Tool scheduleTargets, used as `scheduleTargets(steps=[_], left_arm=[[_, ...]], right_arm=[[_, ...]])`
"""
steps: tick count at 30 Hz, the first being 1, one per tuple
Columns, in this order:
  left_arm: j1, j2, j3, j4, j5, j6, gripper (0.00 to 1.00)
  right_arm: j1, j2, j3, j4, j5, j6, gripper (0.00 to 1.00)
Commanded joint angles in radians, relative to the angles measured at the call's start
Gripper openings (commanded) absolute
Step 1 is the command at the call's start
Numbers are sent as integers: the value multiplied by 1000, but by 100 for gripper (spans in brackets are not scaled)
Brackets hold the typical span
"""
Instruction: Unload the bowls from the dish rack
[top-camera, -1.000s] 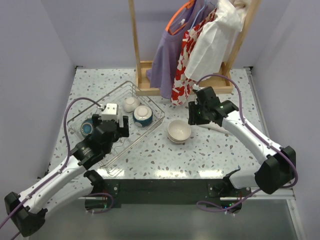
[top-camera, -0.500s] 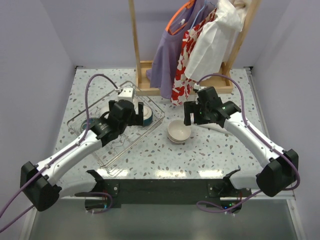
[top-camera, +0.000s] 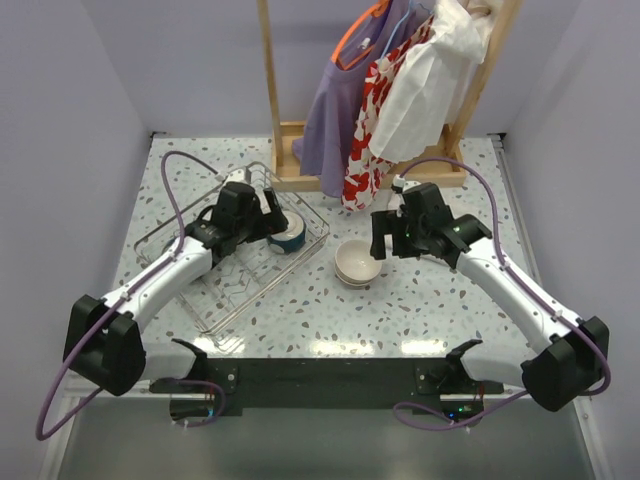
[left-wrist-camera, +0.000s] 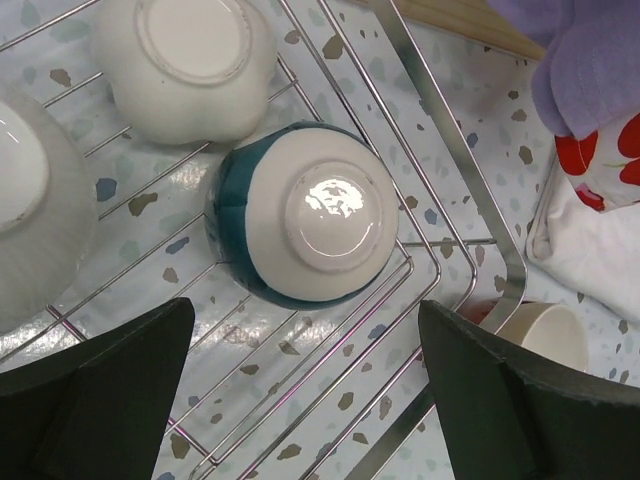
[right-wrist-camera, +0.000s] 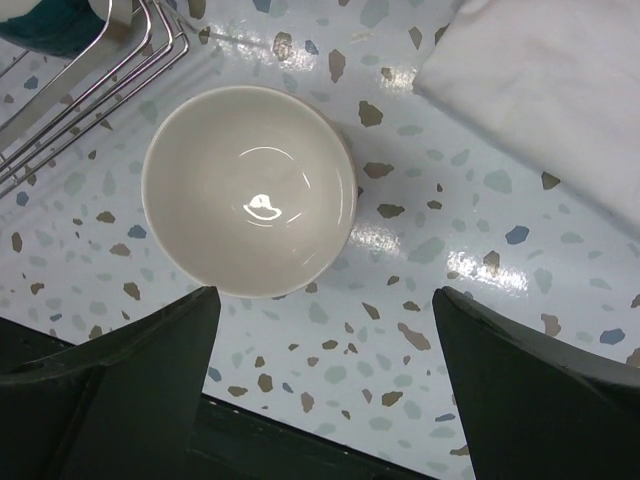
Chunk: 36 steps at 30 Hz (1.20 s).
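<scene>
Hovering wide left claw (left-wrist-camera: 305, 310) over teal-banded bowl (left-wrist-camera: 305, 215), wrist view alone showing it upturned, right claw (right-wrist-camera: 328, 295) wide above beige bowl (right-wrist-camera: 250, 190)

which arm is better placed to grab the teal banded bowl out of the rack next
Left. The left gripper hangs open right over the upturned teal-banded bowl inside the dish rack. The right gripper is open above the beige bowl on the table, outside the rack.
</scene>
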Motion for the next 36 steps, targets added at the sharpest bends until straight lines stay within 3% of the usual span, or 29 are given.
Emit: scheduleTargets(steps=[1,8,16,20,24,36], left_arm=[[57,5,27,39,29,-25,100],[74,-73,122,-199,-218,18,100],[77,-234,17,-271,-430,-147,100],[126,-219,-3,-253,-422,-157,100],[155,-176,3,-224,-315,-151,100],[155,-122,142,-288,-361,262,100]], right_arm=[[-2,-45,-20,31,-34,0,92],[-2,-48,-34,46,-55,8,93],[-2,-29,-29,63,-66,6,93],[-2,-20,-18,55,-72,2,93],[-2,-29,-20,43,-72,-9,93],[0,-43,-46,49,-72,-11,93]])
